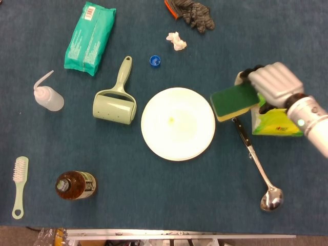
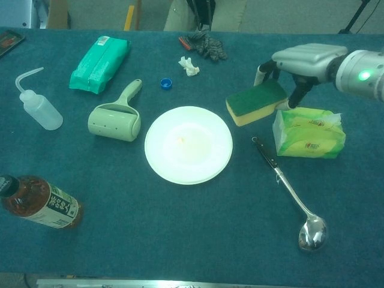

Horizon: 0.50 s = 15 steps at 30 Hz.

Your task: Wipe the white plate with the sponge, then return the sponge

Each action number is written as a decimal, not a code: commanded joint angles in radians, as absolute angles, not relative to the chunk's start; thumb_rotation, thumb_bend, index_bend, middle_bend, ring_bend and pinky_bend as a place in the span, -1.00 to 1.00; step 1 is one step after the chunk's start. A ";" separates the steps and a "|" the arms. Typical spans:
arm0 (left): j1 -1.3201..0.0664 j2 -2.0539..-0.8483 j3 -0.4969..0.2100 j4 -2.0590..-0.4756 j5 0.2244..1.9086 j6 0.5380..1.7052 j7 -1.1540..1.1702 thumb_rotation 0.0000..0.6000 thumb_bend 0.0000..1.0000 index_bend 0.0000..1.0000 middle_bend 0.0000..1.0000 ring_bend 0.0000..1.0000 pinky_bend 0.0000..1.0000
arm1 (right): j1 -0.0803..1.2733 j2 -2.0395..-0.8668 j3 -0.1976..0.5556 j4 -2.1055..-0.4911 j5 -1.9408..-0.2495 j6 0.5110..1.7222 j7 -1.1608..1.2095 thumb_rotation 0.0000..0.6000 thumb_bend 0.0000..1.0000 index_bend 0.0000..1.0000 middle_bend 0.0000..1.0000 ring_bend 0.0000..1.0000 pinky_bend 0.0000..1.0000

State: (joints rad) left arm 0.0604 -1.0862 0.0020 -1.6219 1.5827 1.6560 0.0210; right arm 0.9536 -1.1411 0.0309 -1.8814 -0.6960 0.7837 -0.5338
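Observation:
The white plate (image 1: 178, 123) (image 2: 188, 144) lies at the table's middle with a small yellowish smear near its centre. My right hand (image 1: 274, 84) (image 2: 300, 63) holds the green-and-yellow sponge (image 1: 234, 102) (image 2: 257, 102) in the air, just right of the plate's rim and tilted. The sponge hangs above the handle end of the ladle (image 1: 258, 166) (image 2: 288, 189). A yellow-green tissue pack (image 1: 277, 122) (image 2: 308, 133) lies below and right of the hand. My left hand shows in neither view.
Left of the plate lie a green lint roller (image 1: 116, 100), a squeeze bottle (image 1: 47, 96), a teal wipes pack (image 1: 89, 38), a tea bottle (image 1: 76, 185) and a small brush (image 1: 19, 185). At the back sit a blue cap (image 1: 155, 61), crumpled paper (image 1: 176, 40) and a grey glove (image 1: 193, 14).

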 commanded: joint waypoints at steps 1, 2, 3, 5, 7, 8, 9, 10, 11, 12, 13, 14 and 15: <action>0.063 -1.086 0.002 -1.618 1.585 1.661 0.014 1.00 -0.27 -0.44 -0.67 -0.92 -0.96 | 1.005 -1.211 0.011 -1.870 -0.653 0.832 -0.614 1.00 -0.46 -0.14 -0.34 -0.44 0.18; 0.064 -1.086 0.002 -1.616 1.585 1.663 0.011 1.00 -0.27 -0.44 -0.67 -0.92 -0.96 | 1.014 -1.225 0.009 -1.867 -0.645 0.841 -0.630 1.00 -0.46 -0.14 -0.34 -0.44 0.18; 0.065 -1.085 0.002 -1.615 1.586 1.665 0.008 1.00 -0.27 -0.44 -0.67 -0.92 -0.96 | 1.022 -1.240 0.008 -1.864 -0.637 0.850 -0.645 1.00 -0.46 -0.14 -0.34 -0.44 0.18; 0.068 -1.084 0.002 -1.611 1.588 1.671 0.002 1.00 -0.27 -0.44 -0.67 -0.92 -0.96 | 1.043 -1.275 0.005 -1.855 -0.622 0.869 -0.679 1.00 -0.46 -0.14 -0.34 -0.44 0.18; 0.071 -1.083 0.002 -1.606 1.589 1.676 -0.006 1.00 -0.27 -0.44 -0.67 -0.92 -0.96 | 1.062 -1.310 0.003 -1.844 -0.610 0.889 -0.714 1.00 -0.46 -0.14 -0.34 -0.44 0.18; 0.073 -1.083 0.002 -1.604 1.589 1.677 -0.008 1.00 -0.27 -0.44 -0.67 -0.92 -0.96 | 1.070 -1.326 0.002 -1.838 -0.606 0.898 -0.729 1.00 -0.47 -0.14 -0.34 -0.44 0.18; 0.074 -1.083 0.003 -1.602 1.589 1.678 -0.010 1.00 -0.27 -0.44 -0.67 -0.92 -0.96 | 1.077 -1.342 0.001 -1.832 -0.601 0.906 -0.744 1.00 -0.47 -0.14 -0.34 -0.44 0.18; 0.075 -1.083 0.003 -1.600 1.590 1.680 -0.015 1.00 -0.27 -0.44 -0.67 -0.92 -0.96 | 1.087 -1.362 0.001 -1.825 -0.595 0.915 -0.761 1.00 -0.47 -0.14 -0.34 -0.44 0.18; 0.076 -1.083 0.003 -1.598 1.591 1.681 -0.018 1.00 -0.27 -0.44 -0.67 -0.92 -0.96 | 1.093 -1.377 0.001 -1.819 -0.591 0.922 -0.772 1.00 -0.47 -0.14 -0.34 -0.44 0.18; 0.077 -1.084 0.004 -1.596 1.591 1.682 -0.021 1.00 -0.27 -0.44 -0.67 -0.92 -0.96 | 1.099 -1.391 0.001 -1.813 -0.589 0.929 -0.783 1.00 -0.47 -0.14 -0.34 -0.44 0.18; 0.078 -1.084 0.004 -1.593 1.592 1.683 -0.024 1.00 -0.27 -0.44 -0.67 -0.92 -0.96 | 1.106 -1.409 0.002 -1.807 -0.586 0.937 -0.796 1.00 -0.47 -0.14 -0.34 -0.44 0.18; 0.078 -1.085 0.004 -1.591 1.592 1.684 -0.026 1.00 -0.27 -0.44 -0.67 -0.92 -0.96 | 1.110 -1.422 0.002 -1.802 -0.585 0.944 -0.803 1.00 -0.47 -0.14 -0.34 -0.44 0.18; 0.079 -1.085 0.004 -1.589 1.592 1.684 -0.029 1.00 -0.27 -0.44 -0.67 -0.92 -0.96 | 1.114 -1.435 0.002 -1.797 -0.584 0.950 -0.811 1.00 -0.47 -0.14 -0.34 -0.44 0.18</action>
State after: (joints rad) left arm 0.0786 -1.0844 0.0038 -1.5897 1.5916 1.6840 -0.0282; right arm 1.1015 -1.4139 0.0025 -1.8098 -0.5902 0.9351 -0.7935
